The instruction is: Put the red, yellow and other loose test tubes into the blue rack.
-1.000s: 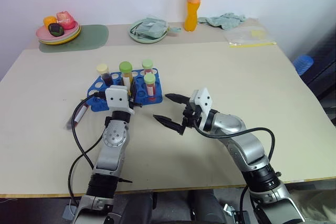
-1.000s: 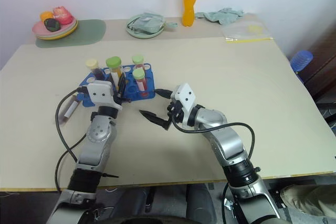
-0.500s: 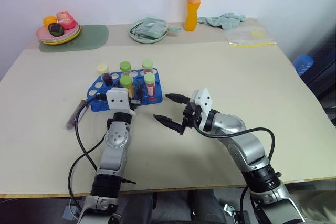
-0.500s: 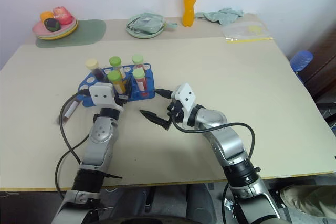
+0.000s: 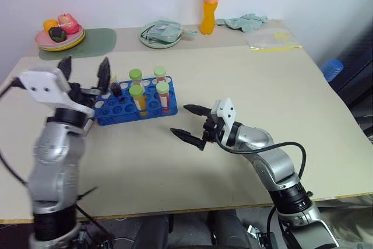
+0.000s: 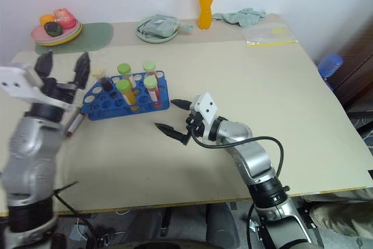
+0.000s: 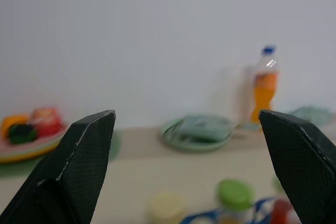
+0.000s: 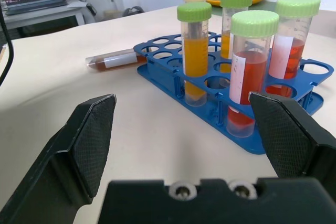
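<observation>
The blue rack (image 5: 119, 109) stands on the table with several capped tubes upright in it. Among them are a yellow-orange tube (image 8: 194, 51) and a red tube (image 8: 252, 72), both with green caps, and a dark one with a cream cap (image 5: 116, 86). One loose test tube (image 8: 113, 59) with reddish-brown liquid and a white label lies flat on the table just left of the rack (image 6: 73, 125). My left gripper (image 5: 85, 65) is open and empty, raised up above the rack's left end. My right gripper (image 5: 180, 119) is open and empty, low over the table right of the rack.
Along the back edge stand an orange drink bottle (image 5: 208, 4), a pale green plate (image 5: 158, 32) with a cloth on it, a plate of toy fruit (image 5: 58, 32) on a green mat, a crumpled cloth (image 5: 242, 21) and a plastic bag (image 5: 274, 39).
My left gripper lowered the yellow-orange tube into the rack, let go of it, opened, and rose up and to the left. The right arm kept still.
</observation>
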